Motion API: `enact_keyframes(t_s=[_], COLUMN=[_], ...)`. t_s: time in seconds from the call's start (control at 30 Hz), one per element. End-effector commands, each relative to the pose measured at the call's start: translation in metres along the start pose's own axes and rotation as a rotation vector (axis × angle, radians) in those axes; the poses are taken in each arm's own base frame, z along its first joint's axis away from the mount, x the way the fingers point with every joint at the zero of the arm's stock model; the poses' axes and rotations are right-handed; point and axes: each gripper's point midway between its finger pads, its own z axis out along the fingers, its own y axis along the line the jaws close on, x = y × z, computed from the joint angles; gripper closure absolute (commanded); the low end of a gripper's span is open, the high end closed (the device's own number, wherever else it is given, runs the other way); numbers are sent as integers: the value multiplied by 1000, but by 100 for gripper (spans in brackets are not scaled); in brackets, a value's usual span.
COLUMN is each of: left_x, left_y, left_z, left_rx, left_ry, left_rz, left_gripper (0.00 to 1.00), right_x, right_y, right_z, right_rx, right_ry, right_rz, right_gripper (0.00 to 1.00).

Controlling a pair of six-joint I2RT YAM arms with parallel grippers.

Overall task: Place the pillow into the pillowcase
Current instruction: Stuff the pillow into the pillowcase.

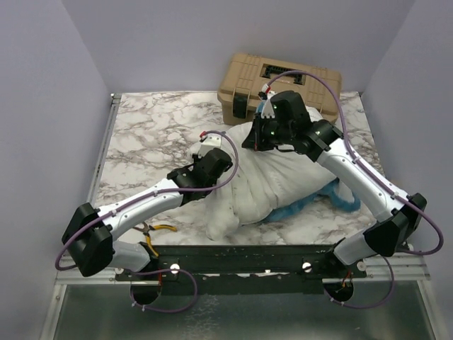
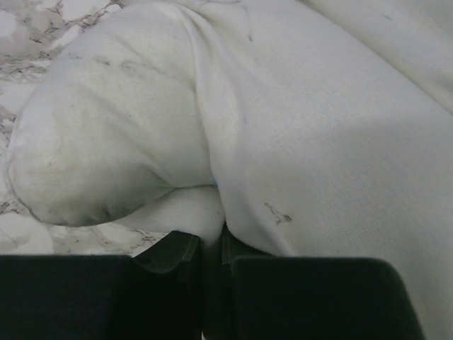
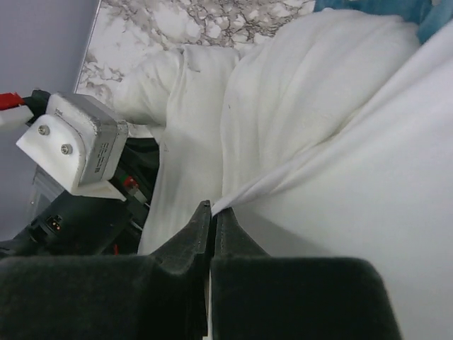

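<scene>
While my right hand is pinched together on a taut edge of thin white fabric, my left hand is clamped on another white fold. Both folds look like the pillowcase, a large fabric case showing its plain white inside and blue frilled edging. The pillow, plump, white and wrinkled, lies on the marble table, one corner bulging out bare. I judge I am mid-way through drawing the case over it. Next I must pull the opening past that corner, renewing each grip in turn.
</scene>
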Motion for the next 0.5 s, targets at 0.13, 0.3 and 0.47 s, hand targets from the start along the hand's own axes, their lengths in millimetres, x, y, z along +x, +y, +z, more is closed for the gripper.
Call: enact_keyframes(t_s=[0.13, 0.3, 0.47], left_x=[-20, -35, -53], left_y=[15, 71, 93], left_z=[-2, -36, -74], left_rx=[-14, -143, -153], left_ry=[-14, 66, 103], left_rz=[-102, -64, -97], left_gripper=[63, 33, 25], right_x=[101, 152, 147], right_y=[-54, -88, -84], right_z=[80, 116, 125], right_rx=[57, 96, 59], right_ry=[242, 393, 406], right_rz=[49, 114, 141], right_gripper=[100, 100, 100])
